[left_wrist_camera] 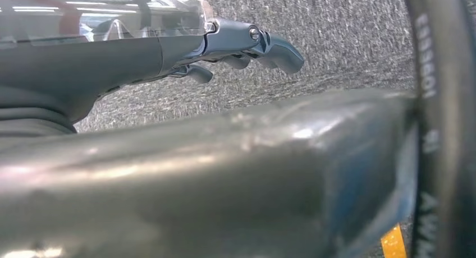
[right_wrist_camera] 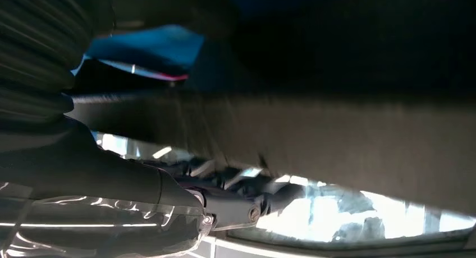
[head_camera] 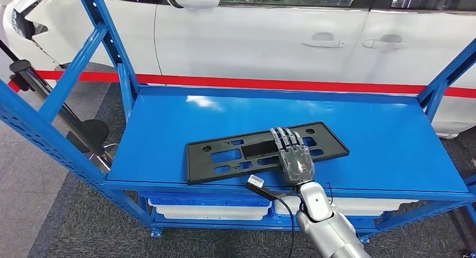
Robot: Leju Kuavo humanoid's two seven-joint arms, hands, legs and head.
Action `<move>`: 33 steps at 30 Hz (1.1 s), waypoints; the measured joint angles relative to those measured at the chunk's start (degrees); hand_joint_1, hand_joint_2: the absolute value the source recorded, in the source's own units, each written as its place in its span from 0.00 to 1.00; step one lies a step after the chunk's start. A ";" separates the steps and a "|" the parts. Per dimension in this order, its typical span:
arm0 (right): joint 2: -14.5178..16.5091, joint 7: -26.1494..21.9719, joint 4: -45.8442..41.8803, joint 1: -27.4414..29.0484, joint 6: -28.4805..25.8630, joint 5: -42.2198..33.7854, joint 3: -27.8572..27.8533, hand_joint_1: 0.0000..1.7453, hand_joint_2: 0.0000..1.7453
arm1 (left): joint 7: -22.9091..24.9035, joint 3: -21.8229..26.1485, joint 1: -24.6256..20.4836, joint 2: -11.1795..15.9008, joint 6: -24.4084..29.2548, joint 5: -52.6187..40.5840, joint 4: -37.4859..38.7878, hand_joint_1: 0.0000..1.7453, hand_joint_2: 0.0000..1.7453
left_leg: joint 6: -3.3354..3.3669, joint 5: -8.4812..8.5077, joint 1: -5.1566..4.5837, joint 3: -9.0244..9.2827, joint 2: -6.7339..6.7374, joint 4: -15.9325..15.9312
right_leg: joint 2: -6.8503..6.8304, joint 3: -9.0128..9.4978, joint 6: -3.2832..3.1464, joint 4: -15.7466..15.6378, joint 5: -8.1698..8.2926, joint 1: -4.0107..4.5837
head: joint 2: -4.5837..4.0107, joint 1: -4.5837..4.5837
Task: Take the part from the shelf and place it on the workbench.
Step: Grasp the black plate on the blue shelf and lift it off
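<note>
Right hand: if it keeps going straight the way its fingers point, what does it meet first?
The right hand already lies on the black part. Past the part's far edge comes bare blue shelf top, then probably the white car behind; depth is unclear.

— What surrounds the right hand (head_camera: 294, 157)?
— It lies on the flat black slotted plastic panel (head_camera: 236, 152); bare blue metal shelf top (head_camera: 393, 140) spreads to both sides and beyond it.
— Obstacles?
— Slanted blue steel uprights (head_camera: 115, 42) far left and right, white car (head_camera: 269, 36) beyond
</note>
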 joint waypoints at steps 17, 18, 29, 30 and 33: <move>-0.04 -1.03 1.32 0.25 1.33 -0.87 -0.54 1.00 1.00 | 0.13 0.55 0.33 -0.31 -0.10 -0.32 0.00 0.00 0.00 | -3.57 -3.95 0.52 -4.42 -0.07 10.67 | -0.70 8.40 -2.80 -17.26 8.16 0.04 | 0.00 -0.02; -0.04 -1.01 1.32 0.27 1.32 -0.91 -0.56 1.00 1.00 | 0.13 0.57 0.34 -0.31 -0.10 -0.35 0.00 0.00 0.00 | -3.66 -2.20 0.67 -2.58 -0.05 6.82 | -0.62 8.44 -2.53 -16.96 7.90 -0.04 | 0.00 -0.02; -0.30 -1.23 1.22 1.37 1.44 -1.94 -1.26 1.00 1.00 | 0.18 0.68 0.12 -0.46 -0.09 -0.53 0.00 0.00 0.00 | -0.35 0.05 0.44 0.64 0.15 -0.57 | -0.09 1.52 0.26 -2.36 0.06 -0.26 | 0.00 -0.01; -0.28 -2.10 0.88 1.74 1.49 -3.06 -1.28 1.00 1.00 | 0.17 0.75 0.15 -0.49 -0.09 -0.61 0.00 0.00 0.00 | -0.33 0.03 0.41 0.65 0.15 -0.57 | -0.09 0.39 0.27 -0.32 -0.24 -0.27 | 0.00 -0.01; 0.01 -8.79 -2.85 4.06 2.12 -11.92 -1.19 1.00 1.00 | 0.13 1.49 0.20 -0.77 0.03 -0.74 0.00 0.00 0.00 | -0.44 -0.14 0.35 1.06 -0.09 -0.56 | -0.07 3.17 -0.51 -6.41 4.53 -0.10 | 0.00 0.00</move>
